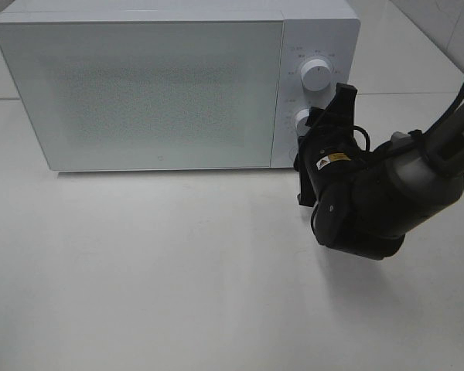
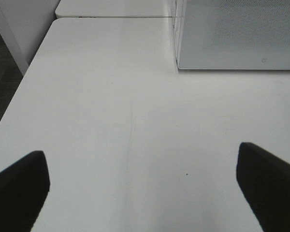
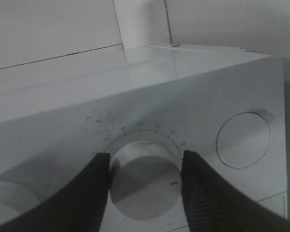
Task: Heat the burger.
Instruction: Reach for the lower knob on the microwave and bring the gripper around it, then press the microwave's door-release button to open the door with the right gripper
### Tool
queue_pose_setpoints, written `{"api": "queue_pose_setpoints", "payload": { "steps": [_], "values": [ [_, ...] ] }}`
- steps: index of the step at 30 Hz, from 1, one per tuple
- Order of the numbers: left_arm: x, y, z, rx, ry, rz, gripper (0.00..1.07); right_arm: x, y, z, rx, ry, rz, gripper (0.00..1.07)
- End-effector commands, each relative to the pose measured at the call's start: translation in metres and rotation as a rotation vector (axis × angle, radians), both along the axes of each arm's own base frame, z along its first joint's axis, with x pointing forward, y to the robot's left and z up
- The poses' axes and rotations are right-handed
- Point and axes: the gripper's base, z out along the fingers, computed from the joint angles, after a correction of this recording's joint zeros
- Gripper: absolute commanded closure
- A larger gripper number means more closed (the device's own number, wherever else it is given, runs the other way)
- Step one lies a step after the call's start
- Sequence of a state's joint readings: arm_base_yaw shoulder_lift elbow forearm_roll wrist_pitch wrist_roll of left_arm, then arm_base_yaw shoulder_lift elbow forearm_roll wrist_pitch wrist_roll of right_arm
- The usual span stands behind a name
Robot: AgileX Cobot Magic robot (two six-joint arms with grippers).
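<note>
The right pincer (image 3: 145, 157) is gripping the lower dial (image 3: 144, 181) of the microwave (image 1: 139, 85), the left pincer (image 2: 140, 151) is hanging wide open above the counter (image 2: 111, 96), and where the burger is cannot be told.

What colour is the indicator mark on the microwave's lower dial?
Red, on the round white dial; best in right wrist view.

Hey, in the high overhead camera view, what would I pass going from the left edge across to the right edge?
The microwave door → the lower dial, with the right gripper closed around it → the right arm's dark wrist.
</note>
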State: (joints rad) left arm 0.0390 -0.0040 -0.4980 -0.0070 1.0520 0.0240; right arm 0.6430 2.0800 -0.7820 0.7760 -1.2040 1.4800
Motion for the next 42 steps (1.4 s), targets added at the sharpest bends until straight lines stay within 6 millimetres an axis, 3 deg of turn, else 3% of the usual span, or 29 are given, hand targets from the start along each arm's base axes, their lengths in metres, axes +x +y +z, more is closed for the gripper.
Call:
{"api": "queue_pose_setpoints", "payload": {
  "steps": [1, 3, 5, 7, 16, 29, 35, 42],
  "values": [
    [-0.004, 0.000, 0.001, -0.004, -0.042, 0.004, 0.03, 0.003, 0.000, 0.013, -0.047, -0.064, 0.001, 0.45],
    [-0.004, 0.000, 0.001, -0.004, -0.042, 0.004, 0.03, 0.003, 0.000, 0.014, -0.052, -0.066, 0.002, 0.41],
    [-0.004, 0.000, 0.001, -0.004, -0.042, 0.004, 0.03, 0.002, 0.001, 0.014, -0.082, -0.049, 0.022, 0.30],
    [-0.004, 0.000, 0.001, -0.004, -0.042, 0.004, 0.03, 0.000, 0.001, 0.012, -0.086, -0.015, 0.039, 0.28],
    [-0.004, 0.000, 0.001, -0.004, -0.042, 0.004, 0.03, -0.021, -0.008, 0.004, -0.128, 0.076, 0.106, 0.31],
    [-0.004, 0.000, 0.001, -0.004, -0.041, 0.004, 0.03, -0.061, -0.031, 0.029, -0.260, 0.116, 0.203, 0.31],
    [-0.004, 0.000, 0.001, -0.004, -0.041, 0.004, 0.03, -0.081, -0.033, 0.047, -0.513, 0.203, 0.416, 0.31],
    [-0.004, 0.000, 0.001, -0.004, -0.041, 0.004, 0.03, -0.098, -0.030, 0.057, -0.962, 0.236, 0.745, 0.31]
  ]
}}
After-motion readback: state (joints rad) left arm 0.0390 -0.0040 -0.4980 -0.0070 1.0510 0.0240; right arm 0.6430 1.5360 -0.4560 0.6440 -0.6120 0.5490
